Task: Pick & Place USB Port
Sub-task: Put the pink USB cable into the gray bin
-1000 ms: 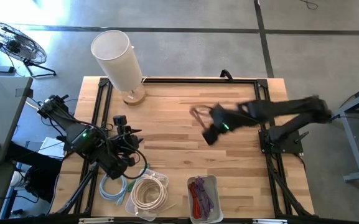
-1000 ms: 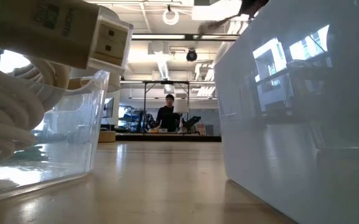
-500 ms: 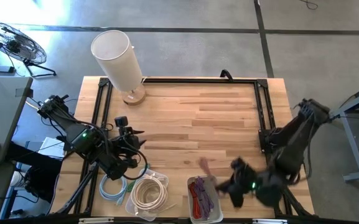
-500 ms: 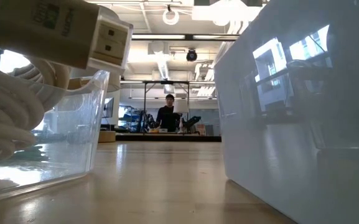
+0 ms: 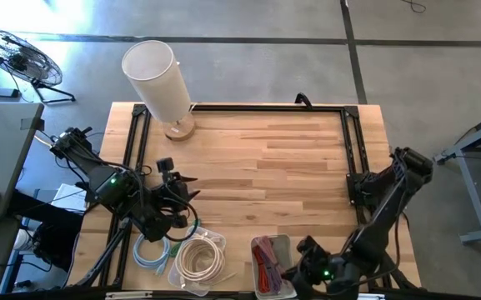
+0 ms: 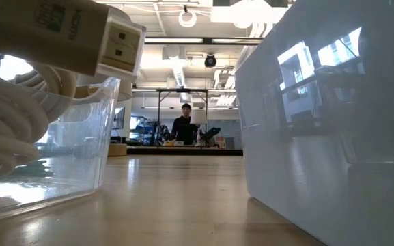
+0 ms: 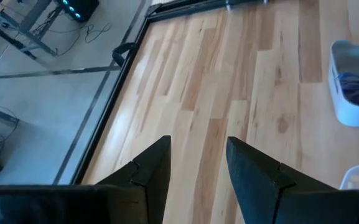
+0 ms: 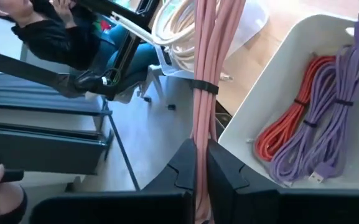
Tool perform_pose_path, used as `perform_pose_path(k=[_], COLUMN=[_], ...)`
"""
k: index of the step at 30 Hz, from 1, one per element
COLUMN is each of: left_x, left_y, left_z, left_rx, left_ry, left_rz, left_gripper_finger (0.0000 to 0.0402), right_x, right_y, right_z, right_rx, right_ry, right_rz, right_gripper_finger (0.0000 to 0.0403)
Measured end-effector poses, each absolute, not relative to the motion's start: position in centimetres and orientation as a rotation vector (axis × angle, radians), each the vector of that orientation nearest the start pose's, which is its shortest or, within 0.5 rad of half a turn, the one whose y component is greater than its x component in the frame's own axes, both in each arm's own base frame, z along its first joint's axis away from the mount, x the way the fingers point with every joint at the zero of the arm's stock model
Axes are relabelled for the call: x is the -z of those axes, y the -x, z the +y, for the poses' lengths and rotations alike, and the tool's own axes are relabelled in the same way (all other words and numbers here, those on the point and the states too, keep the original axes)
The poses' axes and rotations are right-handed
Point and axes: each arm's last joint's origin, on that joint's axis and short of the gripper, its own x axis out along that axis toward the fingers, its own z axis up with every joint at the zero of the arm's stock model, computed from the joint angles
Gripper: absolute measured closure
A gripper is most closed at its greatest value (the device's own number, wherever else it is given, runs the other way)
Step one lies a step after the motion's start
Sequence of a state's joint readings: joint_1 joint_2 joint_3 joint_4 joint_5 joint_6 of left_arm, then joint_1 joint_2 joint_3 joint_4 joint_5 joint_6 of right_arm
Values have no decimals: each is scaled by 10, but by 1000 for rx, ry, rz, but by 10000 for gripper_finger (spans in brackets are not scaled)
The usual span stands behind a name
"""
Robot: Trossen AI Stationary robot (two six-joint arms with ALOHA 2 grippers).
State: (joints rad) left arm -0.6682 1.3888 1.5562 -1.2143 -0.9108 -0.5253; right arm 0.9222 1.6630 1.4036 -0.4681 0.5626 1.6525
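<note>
A pink cable bundle (image 8: 203, 68), tied by a black band, sticks out past my right gripper (image 8: 201, 165), which is shut on it. That gripper (image 5: 297, 268) hangs at the table's near edge, beside a white tray (image 8: 247, 124) holding a red cable (image 8: 279, 127) and a purple cable (image 8: 325, 112). My left gripper (image 7: 198, 162) is open at the table's left side (image 5: 176, 185), above bare wood, with nothing between its fingers. My right gripper pinches the pink bundle's strands (image 8: 200, 140) between its two fingers, below the black band (image 8: 204, 87). The bundle runs on along the fingers and out past their tips. It is lifted clear, reaching beyond the tray's corner toward the clear container.
A clear container with a white cable coil (image 5: 198, 258) and a light blue coil (image 5: 150, 250) lie near the left arm. A white cylinder (image 5: 158, 75) stands at the far left. A seated person (image 8: 48, 37) is just beyond the near edge.
My right gripper has swung from the middle of the table to the near edge, rolling, still shut on the pink bundle. It now hangs beside the white tray.
</note>
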Motion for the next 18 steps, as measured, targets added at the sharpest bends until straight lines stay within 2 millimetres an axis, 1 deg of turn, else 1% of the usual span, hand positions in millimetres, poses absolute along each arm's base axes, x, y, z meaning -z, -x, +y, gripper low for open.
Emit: perform_pose_path(k=[6,11,14,18], left_x=[-390,-393,-393,-390], left_y=[-209,-215,-220,-227], left_z=[-136,-141,-144,-150], left_rx=[-391,-382,-376,-393], left_ry=[-221,-163,-131,-131], left_rz=[625,575,547,529], left_gripper_finger=[250,250,250,250], right_x=[-300,-293,-281,-259], right_y=[-230,-231,-236,-242], right_z=[284,288,299,325], right_rx=[171,193,183,135], right_ry=[-1088,-1075,-1094,-1147], right_rz=[633,625,617,572], right_gripper_finger=[396,396,396,396])
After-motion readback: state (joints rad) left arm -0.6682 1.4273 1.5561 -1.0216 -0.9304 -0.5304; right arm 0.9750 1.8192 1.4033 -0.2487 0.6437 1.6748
